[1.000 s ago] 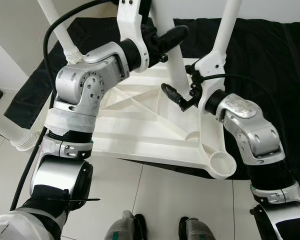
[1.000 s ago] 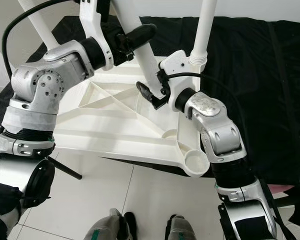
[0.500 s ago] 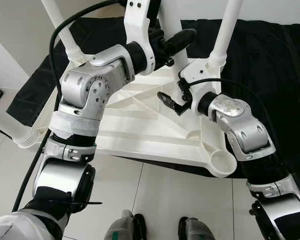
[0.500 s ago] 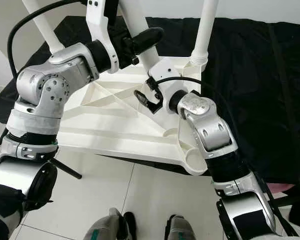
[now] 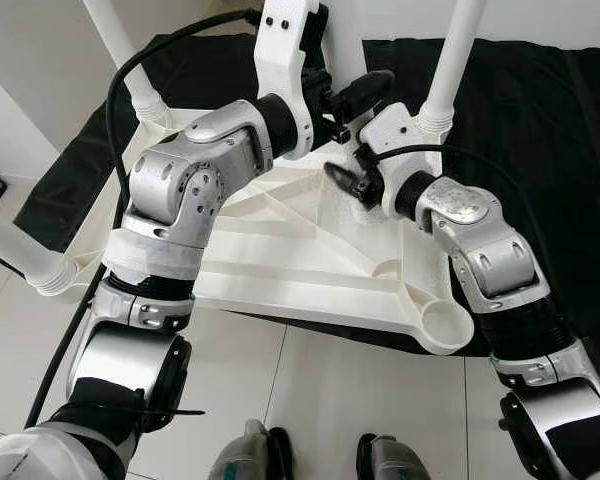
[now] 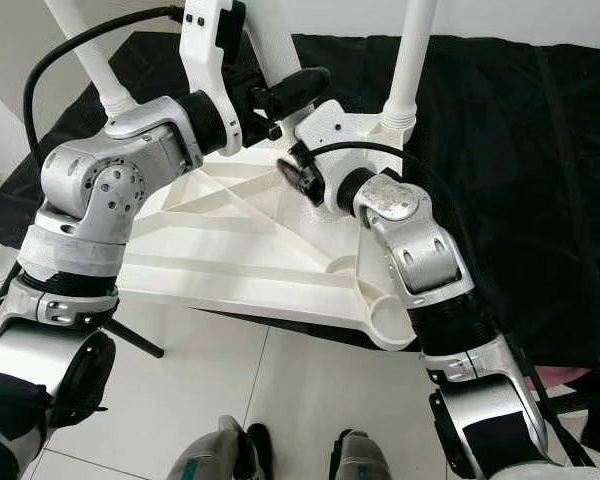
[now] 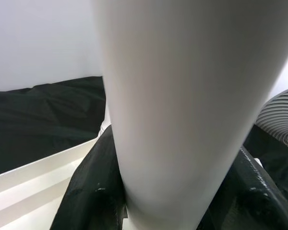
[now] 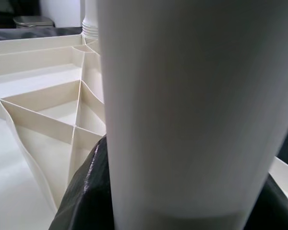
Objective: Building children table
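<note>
Crowded at the middle leg
Both grippers, left (image 5: 365,90) and right (image 5: 342,180), clamp one table leg (image 7: 182,105); corner legs (image 5: 448,60) flank them; ribbed tabletop (image 5: 280,250) underneath lies open.

The right gripper (image 5: 342,180) is at about the same height now, right against the white table leg (image 6: 270,45). It's sitting just under the left gripper (image 5: 365,88), about as close as before.
</note>
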`<state>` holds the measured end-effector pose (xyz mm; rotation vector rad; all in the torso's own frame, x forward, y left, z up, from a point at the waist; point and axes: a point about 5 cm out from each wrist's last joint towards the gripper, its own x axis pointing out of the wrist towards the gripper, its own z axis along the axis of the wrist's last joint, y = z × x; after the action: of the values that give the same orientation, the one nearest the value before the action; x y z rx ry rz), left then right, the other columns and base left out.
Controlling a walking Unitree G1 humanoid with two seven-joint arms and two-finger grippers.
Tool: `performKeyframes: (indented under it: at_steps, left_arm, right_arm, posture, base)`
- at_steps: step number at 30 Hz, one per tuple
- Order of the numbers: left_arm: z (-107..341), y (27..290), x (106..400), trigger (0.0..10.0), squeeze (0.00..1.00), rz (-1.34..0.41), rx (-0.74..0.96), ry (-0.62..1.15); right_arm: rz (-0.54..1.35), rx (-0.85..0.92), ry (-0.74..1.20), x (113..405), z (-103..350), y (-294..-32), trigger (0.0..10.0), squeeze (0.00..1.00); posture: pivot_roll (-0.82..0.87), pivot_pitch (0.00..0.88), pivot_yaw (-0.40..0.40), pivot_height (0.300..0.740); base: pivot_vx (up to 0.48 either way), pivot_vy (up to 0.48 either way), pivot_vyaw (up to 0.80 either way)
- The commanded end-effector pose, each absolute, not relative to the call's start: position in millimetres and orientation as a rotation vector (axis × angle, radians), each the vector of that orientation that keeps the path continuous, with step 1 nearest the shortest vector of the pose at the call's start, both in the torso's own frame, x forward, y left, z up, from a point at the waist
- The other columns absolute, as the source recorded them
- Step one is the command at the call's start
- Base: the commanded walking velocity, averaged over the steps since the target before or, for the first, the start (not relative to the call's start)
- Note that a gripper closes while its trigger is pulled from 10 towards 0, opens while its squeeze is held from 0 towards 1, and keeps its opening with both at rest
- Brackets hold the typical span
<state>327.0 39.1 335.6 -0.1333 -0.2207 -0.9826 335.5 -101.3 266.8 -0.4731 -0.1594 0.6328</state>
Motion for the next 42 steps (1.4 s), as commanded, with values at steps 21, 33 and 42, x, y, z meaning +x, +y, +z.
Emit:
performKeyframes:
  at_steps: [21, 33, 42]
  left_arm:
    - [342.3, 35.5, 318.6, 10.0, 0.0, -1.069, -0.115, -0.268]
    - [345.1, 35.5, 318.2, 10.0, 0.0, -1.069, -0.113, -0.276]
    - [346.1, 35.8, 318.2, 10.0, 0.0, -1.068, -0.108, -0.281]
  right_arm:
    - [0.649, -0.443, -0.09, 337.7, 255.5, -95.4, 10.0, 0.0]
    - [0.644, -0.43, -0.068, 337.9, 252.3, -95.1, 7.8, 0.0]
    - [0.636, -0.423, -0.053, 338.2, 250.1, -95.7, 8.9, 0.0]
  posture:
    - [-0.06, 0.154, 0.119, 0.74]
    - [-0.05, 0.158, 0.117, 0.74]
    - [-0.05, 0.158, 0.117, 0.74]
  base:
    - [0.0, 0.0, 0.0]
    - [0.0, 0.0, 0.0]
    - [0.0, 0.0, 0.0]
